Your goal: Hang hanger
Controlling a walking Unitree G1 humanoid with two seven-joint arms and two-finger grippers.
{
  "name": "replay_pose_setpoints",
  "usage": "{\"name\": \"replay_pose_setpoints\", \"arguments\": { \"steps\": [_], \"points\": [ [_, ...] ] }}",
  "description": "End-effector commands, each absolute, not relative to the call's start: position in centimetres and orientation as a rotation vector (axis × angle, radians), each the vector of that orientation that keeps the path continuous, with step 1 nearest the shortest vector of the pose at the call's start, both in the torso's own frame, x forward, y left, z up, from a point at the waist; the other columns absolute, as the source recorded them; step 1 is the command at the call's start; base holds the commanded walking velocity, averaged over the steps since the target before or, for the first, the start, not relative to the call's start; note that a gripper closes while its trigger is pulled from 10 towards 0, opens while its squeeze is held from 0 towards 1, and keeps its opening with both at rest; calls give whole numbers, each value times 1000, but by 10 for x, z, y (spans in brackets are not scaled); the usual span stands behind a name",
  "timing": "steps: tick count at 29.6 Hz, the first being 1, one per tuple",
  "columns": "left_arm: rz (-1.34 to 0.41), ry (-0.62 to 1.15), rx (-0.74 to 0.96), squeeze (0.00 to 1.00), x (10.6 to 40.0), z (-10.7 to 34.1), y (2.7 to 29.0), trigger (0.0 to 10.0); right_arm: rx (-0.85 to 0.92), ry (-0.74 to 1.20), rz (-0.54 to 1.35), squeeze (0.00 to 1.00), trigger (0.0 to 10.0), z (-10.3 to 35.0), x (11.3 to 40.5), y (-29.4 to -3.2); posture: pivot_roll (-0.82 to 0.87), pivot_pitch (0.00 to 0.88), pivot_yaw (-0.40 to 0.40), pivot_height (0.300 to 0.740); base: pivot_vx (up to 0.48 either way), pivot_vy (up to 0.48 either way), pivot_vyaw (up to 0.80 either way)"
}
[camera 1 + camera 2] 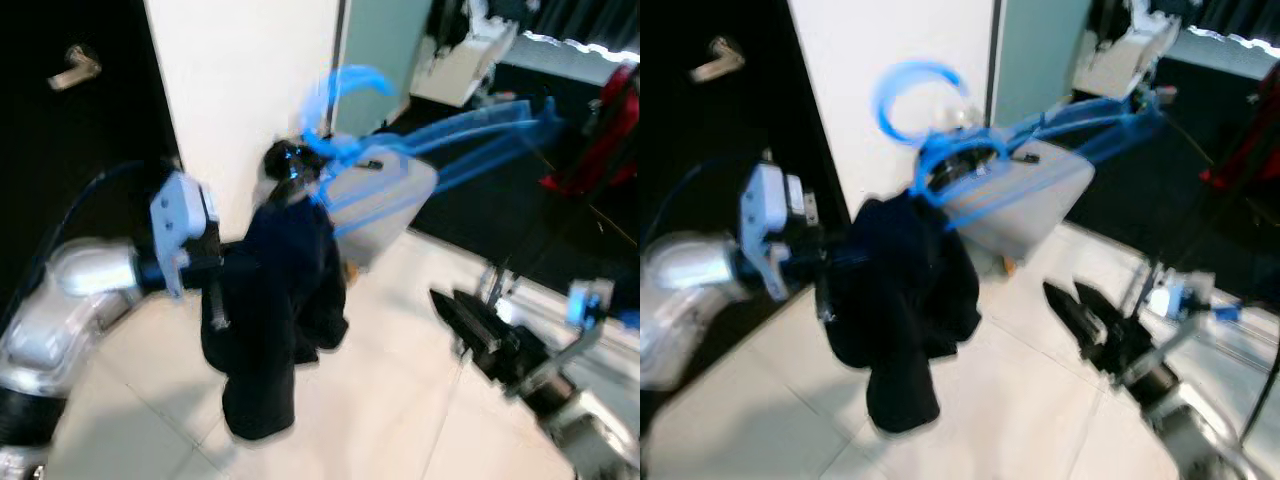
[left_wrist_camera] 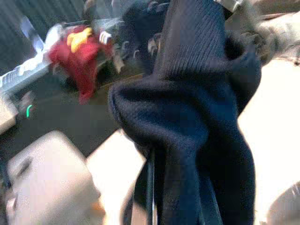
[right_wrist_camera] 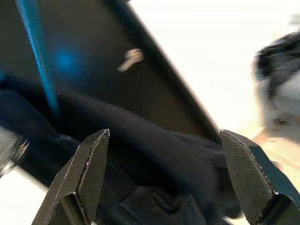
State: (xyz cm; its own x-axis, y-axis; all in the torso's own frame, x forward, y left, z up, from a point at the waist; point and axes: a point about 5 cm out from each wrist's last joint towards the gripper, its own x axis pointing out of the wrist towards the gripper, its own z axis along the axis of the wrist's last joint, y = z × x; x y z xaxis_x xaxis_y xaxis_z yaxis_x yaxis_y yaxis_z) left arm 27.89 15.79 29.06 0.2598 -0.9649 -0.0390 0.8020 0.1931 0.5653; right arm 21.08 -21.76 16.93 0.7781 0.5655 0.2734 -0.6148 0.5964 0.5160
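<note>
A dark navy garment (image 1: 275, 310) hangs in the air on a blue plastic hanger (image 1: 440, 135), which is motion-blurred. The hanger's hook (image 1: 915, 95) curls above the cloth and its arms stretch to the right. My left gripper (image 1: 215, 290) comes in from the left and is buried in the garment, shut on it; the left wrist view shows the knit cloth (image 2: 197, 126) close up. Low on the right, my right gripper (image 1: 470, 320) is open and points toward the garment without touching it. In the right wrist view its fingers (image 3: 79, 183) stand wide apart before the dark cloth (image 3: 154, 159).
A black door with a metal handle (image 1: 75, 67) is at the left beside a white wall (image 1: 250, 80). A pale grey box (image 1: 385, 205) stands on the light tile floor (image 1: 380, 400) behind the garment. Red items (image 1: 600, 130) sit at the far right.
</note>
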Motion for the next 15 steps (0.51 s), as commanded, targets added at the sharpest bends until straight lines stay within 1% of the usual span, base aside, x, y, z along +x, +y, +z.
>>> {"name": "replay_pose_setpoints", "arguments": {
  "steps": [1, 2, 8, 11, 14, 15],
  "points": [
    [-1314, -388, 579, 0, 276, 306, 163, 10000, 645, -104, 755, 0, 10000, 174, 205, -217, -1, 100, -9, 740, 0, 0, 0],
    [-1322, -407, 607, 0, 277, 316, 164, 10000, 648, -107, 775, 0, 10000, 176, 204, -217, -1, 101, -3, 740, 0, 0, 0],
    [-1331, -488, 636, 0, 278, 340, 159, 10000, 650, -83, 835, 0, 10000, 179, 204, -219, -6, 103, 0, 740, 0, 0, 0],
    [-1334, -527, 622, 0, 279, 348, 155, 10000, 585, -1, 889, 0, 10000, 174, 202, -211, -6, 105, 2, 740, 0, 0, 0],
    [-1357, -541, 608, 0, 276, 349, 152, 10000, 541, 30, 896, 0, 10000, 172, 203, -207, -7, 107, 3, 740, 0, 0, 0],
    [-1377, -554, 590, 0, 274, 350, 149, 10000, 495, 51, 891, 0, 10000, 170, 206, -204, -6, 107, 2, 740, 0, 0, 0]
  ]
}}
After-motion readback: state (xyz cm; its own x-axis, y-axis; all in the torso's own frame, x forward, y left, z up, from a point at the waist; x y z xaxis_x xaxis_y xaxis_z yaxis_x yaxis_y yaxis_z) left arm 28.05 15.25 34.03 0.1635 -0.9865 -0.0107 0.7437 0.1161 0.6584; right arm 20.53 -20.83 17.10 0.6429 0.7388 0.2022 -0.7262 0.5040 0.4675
